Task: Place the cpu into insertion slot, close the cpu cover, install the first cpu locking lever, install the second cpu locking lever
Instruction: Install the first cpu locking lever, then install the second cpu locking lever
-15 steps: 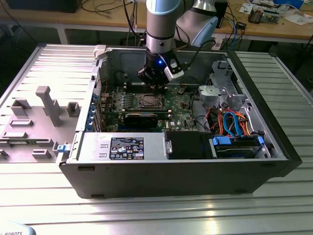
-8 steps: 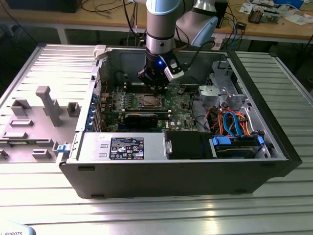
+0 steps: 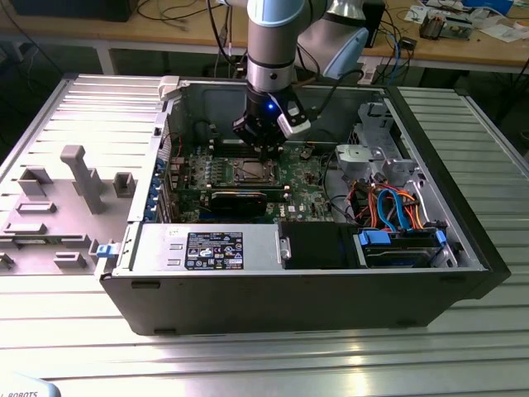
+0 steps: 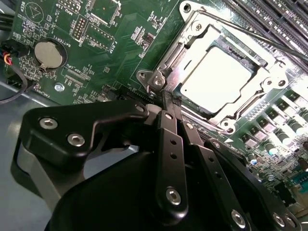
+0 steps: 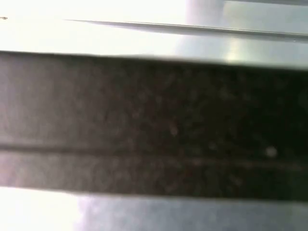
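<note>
Cpu (image 4: 219, 79) seated in insertion slot (image 4: 185, 60); cpu cover (image 4: 269, 72) appears down over it. Gripper (image 4: 169, 103) fingers pinched together, holding nothing, tips at socket corner by locking lever (image 4: 250, 30). Levers probably unlatched; glare obscures.

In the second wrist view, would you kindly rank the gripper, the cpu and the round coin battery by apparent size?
1. gripper, though it sits nearest the camera, which inflates it.
2. cpu, seated under the cpu cover.
3. coin battery.
</note>
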Action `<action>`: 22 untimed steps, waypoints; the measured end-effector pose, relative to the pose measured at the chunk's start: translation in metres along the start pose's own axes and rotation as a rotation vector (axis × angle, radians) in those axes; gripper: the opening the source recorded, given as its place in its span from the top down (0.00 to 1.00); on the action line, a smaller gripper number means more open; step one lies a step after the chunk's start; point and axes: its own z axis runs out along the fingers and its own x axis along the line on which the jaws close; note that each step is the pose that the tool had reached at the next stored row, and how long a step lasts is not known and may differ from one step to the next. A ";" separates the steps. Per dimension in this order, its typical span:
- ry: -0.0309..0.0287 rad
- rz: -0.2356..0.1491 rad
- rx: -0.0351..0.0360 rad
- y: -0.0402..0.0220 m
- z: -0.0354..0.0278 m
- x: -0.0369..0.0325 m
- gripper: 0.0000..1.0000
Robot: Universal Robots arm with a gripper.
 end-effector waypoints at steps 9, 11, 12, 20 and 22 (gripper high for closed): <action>-0.0020 0.001 -0.0323 0.0004 -0.0066 -0.0001 0.89; -0.0018 0.001 -0.0321 0.0005 -0.0097 -0.0001 0.89; -0.0018 0.000 -0.0322 0.0002 -0.0103 -0.0002 0.89; -0.0018 0.001 -0.0320 -0.0086 -0.0105 0.0004 0.89; -0.0018 0.001 -0.0320 -0.0090 -0.0106 0.0004 0.89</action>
